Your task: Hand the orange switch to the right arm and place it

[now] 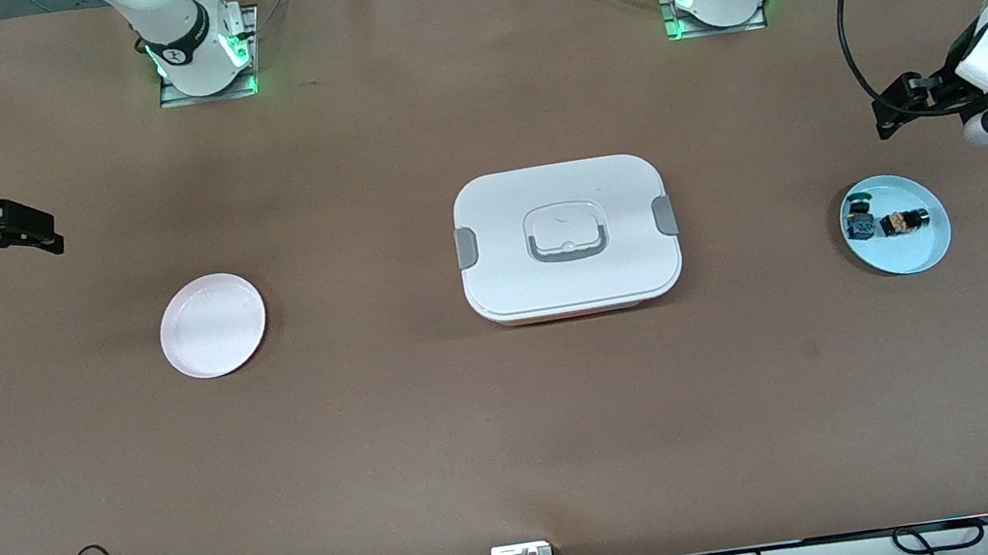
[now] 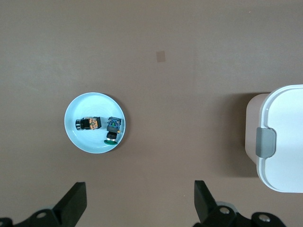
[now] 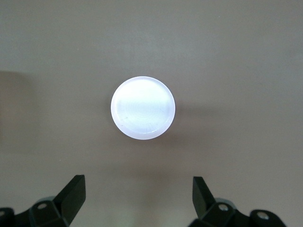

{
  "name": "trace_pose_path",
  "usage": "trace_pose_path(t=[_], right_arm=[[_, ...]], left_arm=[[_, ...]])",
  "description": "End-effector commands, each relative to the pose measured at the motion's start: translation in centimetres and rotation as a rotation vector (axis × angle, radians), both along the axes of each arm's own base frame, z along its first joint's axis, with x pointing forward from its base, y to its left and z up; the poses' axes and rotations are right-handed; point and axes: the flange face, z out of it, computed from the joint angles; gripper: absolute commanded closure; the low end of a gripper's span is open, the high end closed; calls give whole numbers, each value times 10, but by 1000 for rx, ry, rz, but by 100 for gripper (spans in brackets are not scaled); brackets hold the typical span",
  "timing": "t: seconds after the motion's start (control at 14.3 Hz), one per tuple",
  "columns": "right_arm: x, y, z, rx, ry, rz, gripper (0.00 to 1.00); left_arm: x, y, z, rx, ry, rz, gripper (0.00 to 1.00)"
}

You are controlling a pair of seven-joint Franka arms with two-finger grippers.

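Orange switch [image 1: 902, 223] lies sideways in blue plate [image 1: 927, 255]; left gripper [image 1: 888, 111] and right gripper [image 1: 37, 231] gape wide.

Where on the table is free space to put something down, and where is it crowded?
Bare tabletop lies between the pink plate and the white lidded box, and between that box and the blue plate. The pink plate is empty. The blue plate is crowded: the orange switch and a blue-green switch lie on it.
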Motion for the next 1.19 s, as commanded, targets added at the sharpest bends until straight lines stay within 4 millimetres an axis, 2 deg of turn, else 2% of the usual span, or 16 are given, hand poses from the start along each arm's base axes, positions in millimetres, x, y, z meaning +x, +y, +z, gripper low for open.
trace_pose_path(t=[0.0,0.49,0.63,0.77,0.84,0.98,1.05,1.12], right_arm=[[0,-2,4,-11,2,3,0],[0,-2,4,-11,2,4,0],[0,-2,4,-11,2,4,0],[0,-2,4,-11,2,4,0],[0,-2,4,-11,2,4,0],[0,-2,4,-11,2,4,0],[0,-2,3,-11,3,4,0],[0,-2,3,-11,3,4,0]], left_arm=[[9,2,5,-21,8,-9,0],[4,5,-2,-19,77,3,0],[10,10,-23,-8,124,12,0],[5,30,-41,-10,223,46,0],[4,33,-50,-10,268,50,0],[5,67,-70,-9,314,101,0],[10,80,-84,7,331,114,0],[15,101,-101,25,331,105,0]])
